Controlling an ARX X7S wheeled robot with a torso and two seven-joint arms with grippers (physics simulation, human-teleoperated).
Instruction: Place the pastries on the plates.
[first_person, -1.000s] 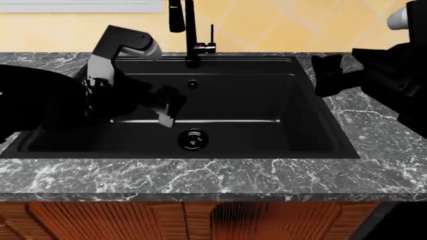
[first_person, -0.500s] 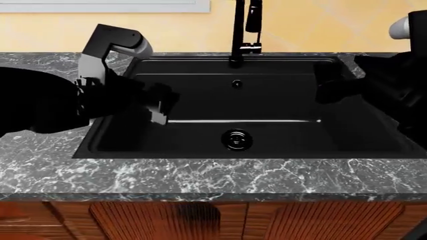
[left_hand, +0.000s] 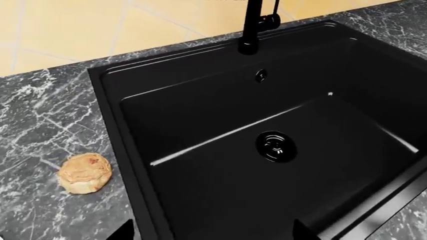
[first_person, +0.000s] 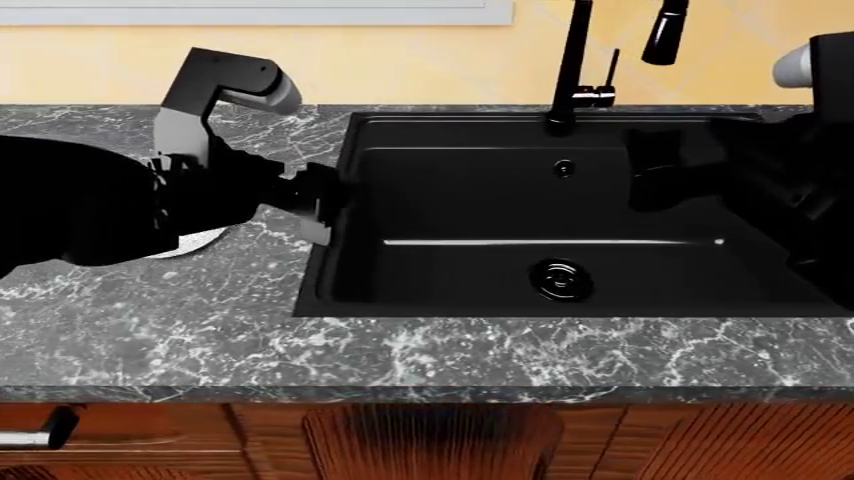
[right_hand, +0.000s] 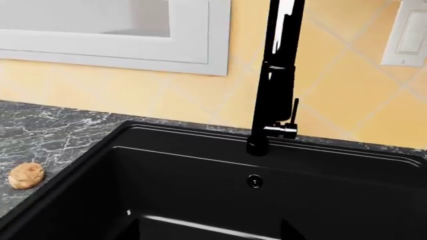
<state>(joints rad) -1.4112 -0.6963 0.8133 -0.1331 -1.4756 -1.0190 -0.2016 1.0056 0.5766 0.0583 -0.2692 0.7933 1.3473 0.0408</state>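
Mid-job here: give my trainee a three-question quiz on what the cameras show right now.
1. True or false: the golden-brown bun lies inside the black sink.
2. Which surface holds the bun? A) grey marble counter B) sink floor C) white plate
3. Fill in: the round drain sits in the sink's ____.

Key: 1 false; the bun sits on the counter beside the sink's rim. 2 A. 3 floor.
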